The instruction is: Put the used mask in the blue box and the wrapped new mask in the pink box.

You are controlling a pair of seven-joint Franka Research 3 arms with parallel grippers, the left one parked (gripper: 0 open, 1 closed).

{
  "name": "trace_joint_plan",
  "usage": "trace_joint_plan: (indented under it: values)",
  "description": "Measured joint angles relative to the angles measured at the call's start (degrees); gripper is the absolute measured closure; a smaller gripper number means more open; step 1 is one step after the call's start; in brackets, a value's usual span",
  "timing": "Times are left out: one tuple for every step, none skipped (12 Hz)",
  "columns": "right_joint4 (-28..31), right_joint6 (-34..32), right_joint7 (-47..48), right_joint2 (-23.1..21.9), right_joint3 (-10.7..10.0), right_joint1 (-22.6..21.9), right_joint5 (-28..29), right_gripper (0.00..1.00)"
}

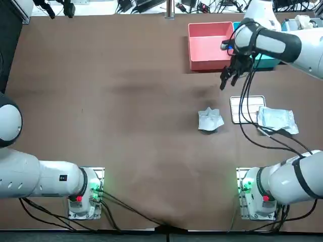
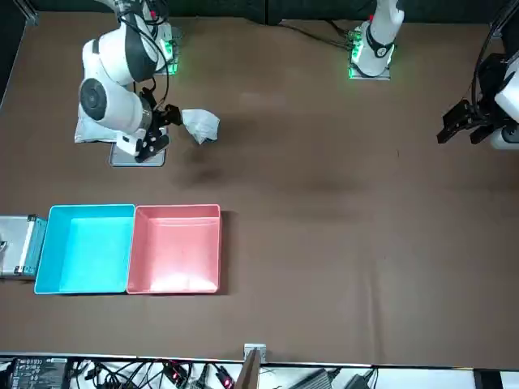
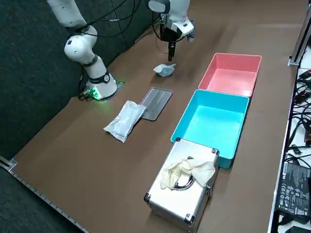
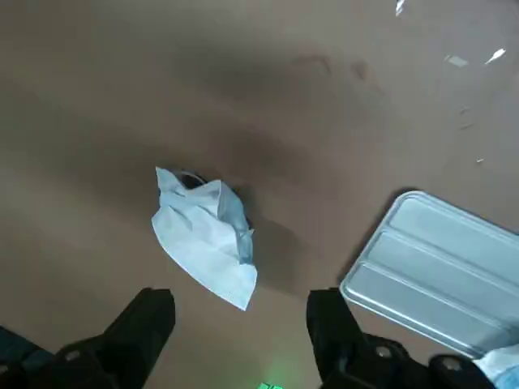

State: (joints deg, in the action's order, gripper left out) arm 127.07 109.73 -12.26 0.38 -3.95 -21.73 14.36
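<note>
The used mask (image 1: 210, 120) (image 4: 207, 235) lies crumpled, pale blue-white, near the table's middle right. The wrapped new mask (image 1: 276, 120) (image 3: 125, 120) rests in its clear packet by a flat metal tray (image 1: 247, 108). My right gripper (image 1: 228, 78) (image 3: 171, 48) hangs open and empty above the table, between the pink box (image 1: 207, 48) and the used mask, touching neither. In the wrist view both fingers (image 4: 142, 324) stand wide apart with the used mask just beyond them. The blue box (image 1: 267, 61) (image 2: 85, 247) sits beside the pink box (image 2: 177, 247), partly hidden under my arm in the top view.
A silver metal case (image 3: 182, 187) with pale gloves on top stands against the blue box's (image 3: 211, 121) outer end. The metal tray (image 3: 156, 103) (image 4: 438, 271) lies between the two masks. My arm's cables hang over the tray area.
</note>
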Motion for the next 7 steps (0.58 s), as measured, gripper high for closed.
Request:
trace_joint_plan:
  values:
    - [1.35,0.82,0.00,0.00,0.01,-0.68,0.00,0.00]
    - [2.57,1.69,-0.02,0.01,0.00,-1.44,0.01,0.00]
    - [3.62,2.47,-0.02,0.02,0.01,-2.20,0.01,0.00]
    - [5.34,4.22,-0.02,0.17,0.01,-3.53,0.01,0.00]
    - [6.13,5.34,-0.02,0.33,0.01,-4.17,0.01,0.00]
    - [6.96,6.69,-0.02,0.56,0.02,-4.86,0.01,0.00]
    - [7.82,8.01,-0.02,0.84,0.02,-5.49,0.01,0.00]
